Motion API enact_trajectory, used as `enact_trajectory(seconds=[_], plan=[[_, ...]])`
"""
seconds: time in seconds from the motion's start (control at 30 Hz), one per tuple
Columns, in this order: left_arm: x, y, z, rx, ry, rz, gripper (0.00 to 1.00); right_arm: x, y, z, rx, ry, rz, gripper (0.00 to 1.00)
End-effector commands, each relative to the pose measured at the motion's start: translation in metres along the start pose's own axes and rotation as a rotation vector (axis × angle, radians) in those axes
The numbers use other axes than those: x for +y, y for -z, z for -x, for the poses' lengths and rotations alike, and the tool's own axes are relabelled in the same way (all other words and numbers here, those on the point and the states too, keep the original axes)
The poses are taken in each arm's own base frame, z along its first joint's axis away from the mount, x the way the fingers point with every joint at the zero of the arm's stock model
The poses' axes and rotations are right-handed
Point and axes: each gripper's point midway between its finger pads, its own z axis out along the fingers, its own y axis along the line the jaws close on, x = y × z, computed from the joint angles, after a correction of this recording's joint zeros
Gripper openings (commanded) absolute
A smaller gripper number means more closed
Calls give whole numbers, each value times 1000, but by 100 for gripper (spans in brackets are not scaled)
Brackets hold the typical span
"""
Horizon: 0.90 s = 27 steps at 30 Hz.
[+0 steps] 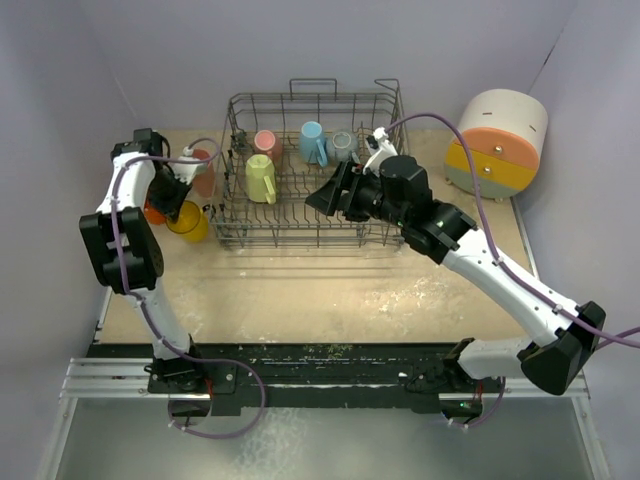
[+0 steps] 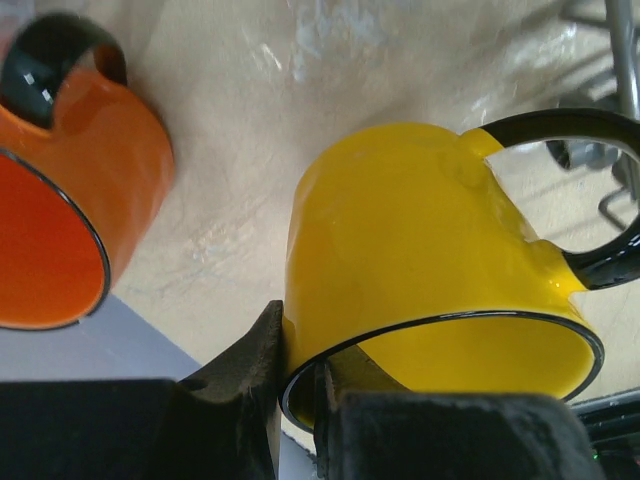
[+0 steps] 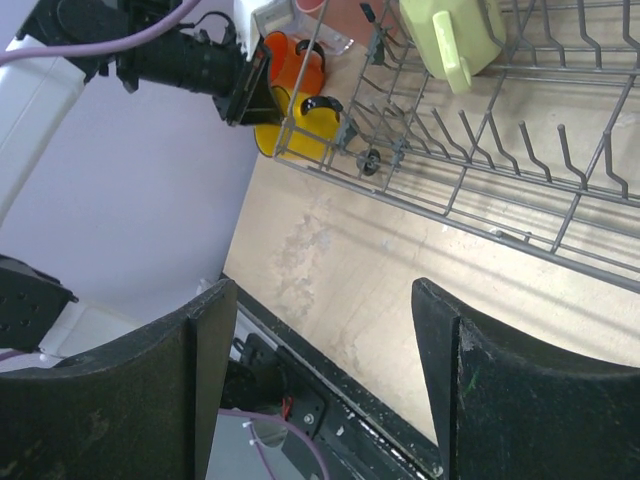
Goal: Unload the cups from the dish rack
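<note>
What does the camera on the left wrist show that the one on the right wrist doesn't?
Only the left wrist view shows the grip up close: the left end effector pinches the rim of the yellow cup, one finger inside, one outside. Only the right wrist view shows the pale green cup in the dish rack, the rack's rows of tines, and the right end effector open and empty. Both show the yellow cup, the orange cup beside it, the tan table and some rack wire.
</note>
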Motion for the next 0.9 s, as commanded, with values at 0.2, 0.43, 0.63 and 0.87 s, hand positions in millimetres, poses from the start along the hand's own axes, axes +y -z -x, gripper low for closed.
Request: enact_trajectory(seconds=[0.2, 0.43, 0.63, 0.87], plan=[[25, -5, 42, -70, 94, 84, 0, 4, -7, 12, -49, 10, 21, 72], [28, -15, 49, -90, 87, 95, 2, 4, -18, 10, -36, 13, 23, 72], [29, -4, 57, -133, 78, 114, 25, 0, -28, 9, -28, 27, 10, 72], [30, 14, 63, -190, 54, 146, 35, -11, -44, 4, -7, 55, -32, 72]])
